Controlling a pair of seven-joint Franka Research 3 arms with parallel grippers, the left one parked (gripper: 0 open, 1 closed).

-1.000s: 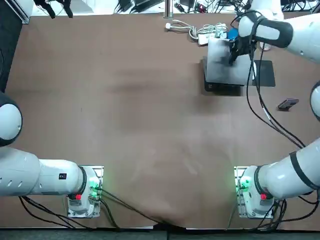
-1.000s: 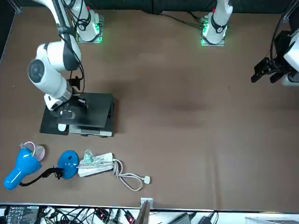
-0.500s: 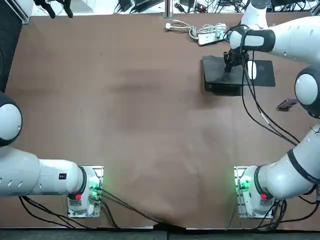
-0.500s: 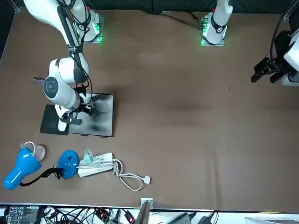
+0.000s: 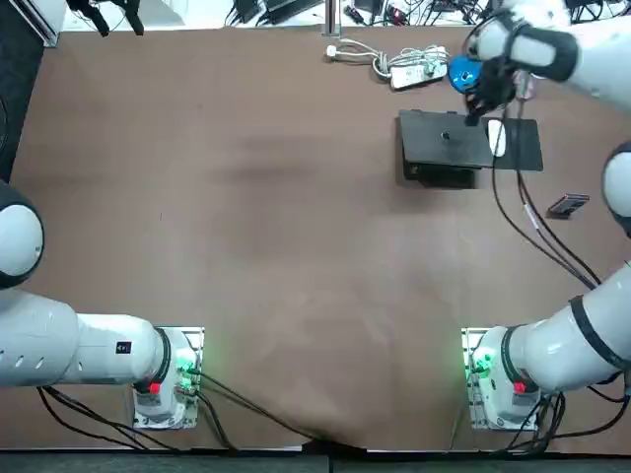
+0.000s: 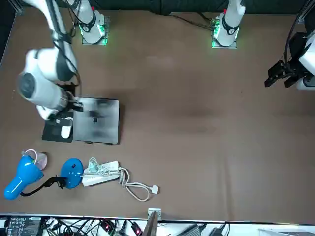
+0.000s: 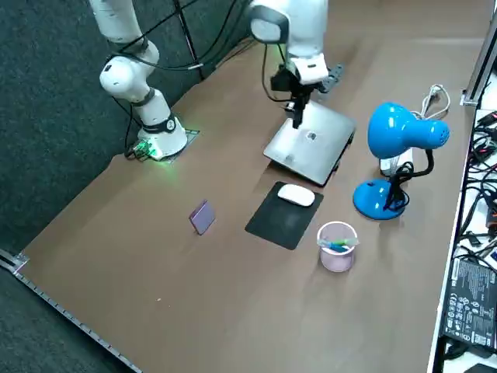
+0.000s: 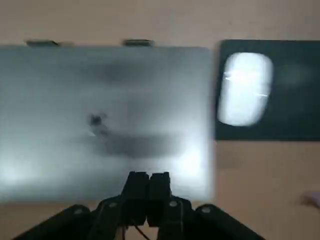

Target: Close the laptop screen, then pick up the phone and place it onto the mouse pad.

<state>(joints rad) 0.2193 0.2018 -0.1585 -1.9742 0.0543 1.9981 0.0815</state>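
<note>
The grey laptop [image 5: 444, 146] [image 7: 311, 144] lies closed and flat on the brown table. My right gripper [image 5: 471, 114] [image 7: 297, 118] hovers above the lid near its mouse-pad side, shut and holding nothing; in the right wrist view the fingertips [image 8: 148, 190] touch each other over the lid [image 8: 100, 120]. The black mouse pad [image 5: 523, 146] [image 7: 279, 219] lies right beside the laptop, with a white mouse [image 5: 496, 138] [image 8: 245, 89] on it. The small phone [image 5: 568, 205] [image 7: 203, 217] lies on the table, nearer my base than the pad.
A blue desk lamp [image 7: 396, 155], a white power strip with cable [image 5: 409, 71] and a clear cup [image 7: 336, 246] stand beyond the laptop and pad at the table's far edge. Cables trail from my arm over the pad.
The laptop lid went from partly raised to fully down. My gripper is still above the lid.
</note>
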